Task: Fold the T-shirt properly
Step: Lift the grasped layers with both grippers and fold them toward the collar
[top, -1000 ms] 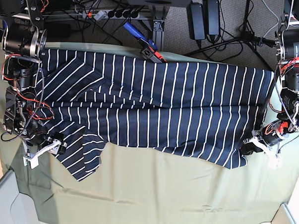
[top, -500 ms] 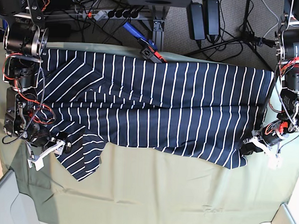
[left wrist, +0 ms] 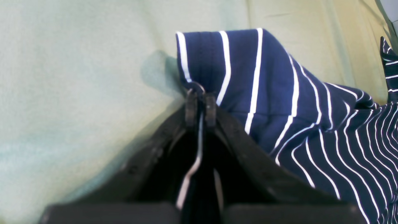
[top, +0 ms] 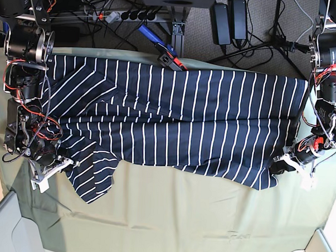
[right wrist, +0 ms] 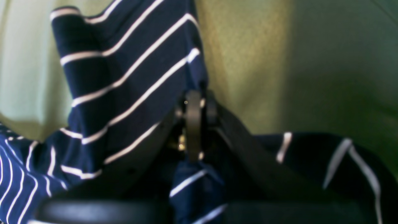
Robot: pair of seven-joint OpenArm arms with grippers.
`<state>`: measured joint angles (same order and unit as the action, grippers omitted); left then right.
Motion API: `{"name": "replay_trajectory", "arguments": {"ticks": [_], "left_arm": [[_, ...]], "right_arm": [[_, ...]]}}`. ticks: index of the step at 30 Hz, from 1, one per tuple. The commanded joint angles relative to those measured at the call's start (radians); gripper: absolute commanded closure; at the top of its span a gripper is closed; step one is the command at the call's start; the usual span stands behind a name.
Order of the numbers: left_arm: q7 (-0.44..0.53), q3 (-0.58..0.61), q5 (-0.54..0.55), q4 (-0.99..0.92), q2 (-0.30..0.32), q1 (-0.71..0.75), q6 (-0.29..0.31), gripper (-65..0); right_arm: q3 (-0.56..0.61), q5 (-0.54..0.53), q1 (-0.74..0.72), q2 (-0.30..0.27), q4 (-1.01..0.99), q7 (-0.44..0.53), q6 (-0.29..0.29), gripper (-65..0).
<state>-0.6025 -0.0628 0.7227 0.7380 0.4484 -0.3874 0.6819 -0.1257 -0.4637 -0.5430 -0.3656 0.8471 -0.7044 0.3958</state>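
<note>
The striped T-shirt [top: 174, 120] lies spread across the desk [top: 180, 221], filling the upper half of the base view. Over the last second the right hand [top: 63, 165] has closed at lower left and now clamps the sleeve edge; the left hand [top: 278, 165] stays clamped on the hem corner. Both corners look secured, so the fold can likely begin.

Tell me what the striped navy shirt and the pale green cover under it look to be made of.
The navy T-shirt with thin white stripes looks like soft matte knit fabric: it drapes and bunches where the left gripper pinches it. The pale green cloth seems a thin matte woven sheet, showing small wrinkles; fibre unclear.
</note>
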Motion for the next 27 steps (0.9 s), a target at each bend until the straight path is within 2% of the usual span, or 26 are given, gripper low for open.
{"name": "replay_trajectory", "arguments": {"ticks": [1, 5, 9, 11, 15, 19, 22, 27], "left_arm": [[0.0, -0.001, 0.011, 0.011, 0.012, -0.02, 0.016, 0.0], [-0.017, -0.001, 0.066, 0.024, 0.029, -0.019, 0.016, 0.0], [-0.161, -0.001, 0.167, 0.103, 0.061, -0.016, 0.016, 0.0], [-0.22, -0.001, 0.221, 0.172, 0.08, 0.002, 0.016, 0.0], [-0.278, -0.001, 0.297, 0.351, 0.119, 0.068, 0.016, 0.0], [-0.3, -0.001, 0.306, 0.512, 0.149, 0.142, 0.016, 0.0], [-0.3, -0.001, 0.305, 0.569, 0.173, 0.186, 0.016, 0.0], [-0.3, -0.001, 0.306, 0.574, 0.223, 0.241, 0.016, 0.0]], "right_arm": [[-0.003, -0.011, -0.03, -0.014, 0.022, 0.015, 0.056, 0.0], [-0.003, -0.011, -0.03, -0.016, 0.023, -0.005, 0.056, 0.0], [-0.013, -0.011, -0.023, -0.016, 0.061, -0.084, 0.056, 0.0], [-0.03, -0.013, 0.007, -0.018, 0.125, -0.089, 0.056, 0.0], [-0.084, -0.031, 0.098, -0.016, 0.327, -0.112, 0.057, 0.0], [-0.127, -0.072, 0.185, -0.032, 0.475, -0.201, 0.057, 0.0], [-0.145, -0.125, 0.259, -0.053, 0.531, -0.201, 0.057, 0.0], [-0.211, -0.134, 0.377, -0.061, 0.637, -0.21, 0.057, 0.0]]}}
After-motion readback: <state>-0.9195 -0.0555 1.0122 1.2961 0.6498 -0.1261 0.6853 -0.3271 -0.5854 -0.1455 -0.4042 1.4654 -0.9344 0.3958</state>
